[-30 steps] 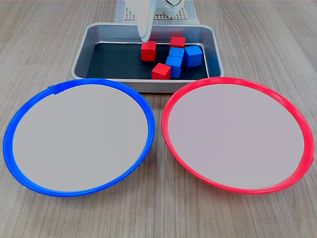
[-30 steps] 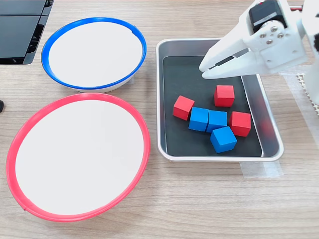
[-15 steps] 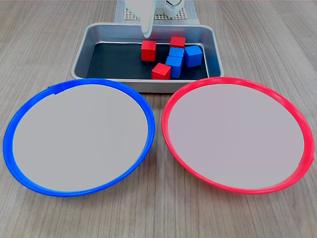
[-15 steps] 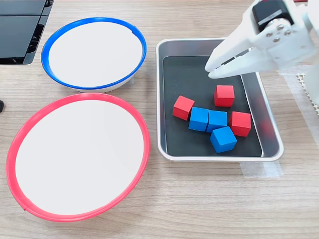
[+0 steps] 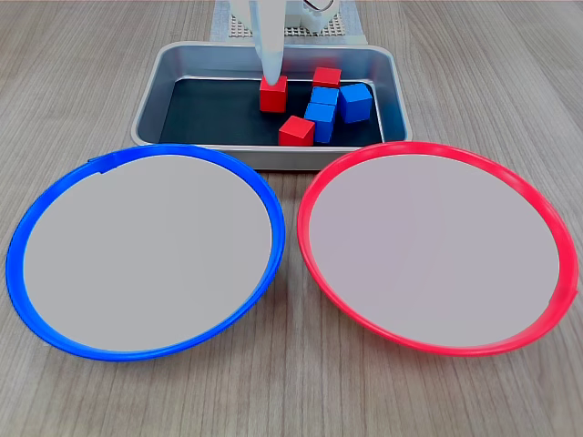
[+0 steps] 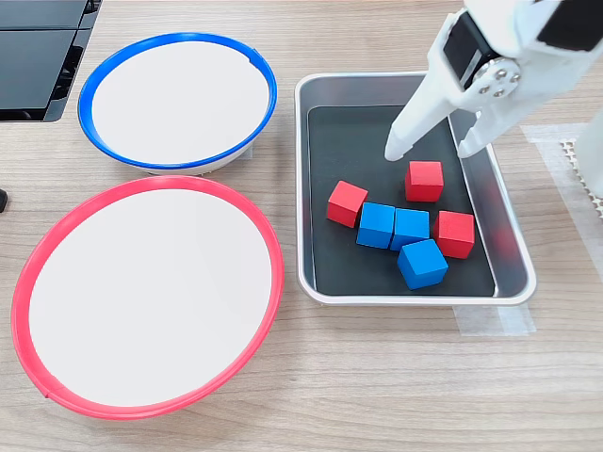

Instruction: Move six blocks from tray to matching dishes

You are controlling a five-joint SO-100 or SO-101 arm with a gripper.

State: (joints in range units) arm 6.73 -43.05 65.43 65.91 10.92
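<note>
Second exterior view shows my gripper (image 6: 429,151) with its two white fingers (image 6: 407,132) spread apart and pointing down over the tray (image 6: 318,282), nothing between them; the gap hangs just above a red block (image 6: 424,180) that lies nearest the tray's far end as the first exterior view shows it. In the first exterior view one finger (image 5: 270,50) comes down right at that same red block (image 5: 272,93), and I cannot tell whether it touches. All six blocks lie on the tray's black liner: a second red block (image 6: 348,202) towards the side facing the dishes, a third red block (image 6: 455,234) by the opposite wall, two blue blocks (image 6: 393,226) pressed side by side between them, and a third blue block (image 6: 422,264) just beside that pair, turned at an angle. The blue-rimmed dish (image 6: 177,102) and the red-rimmed dish (image 6: 146,294) sit side by side, almost touching, both holding nothing, close along the tray's long side. Everything rests on a pale wood-grain tabletop (image 6: 377,386). A strip of clear tape (image 6: 490,322) lies by the tray's corner, a white mesh mat (image 6: 577,169) at the second exterior view's right edge, and a dark flat device (image 6: 38,52) at its top left corner.
</note>
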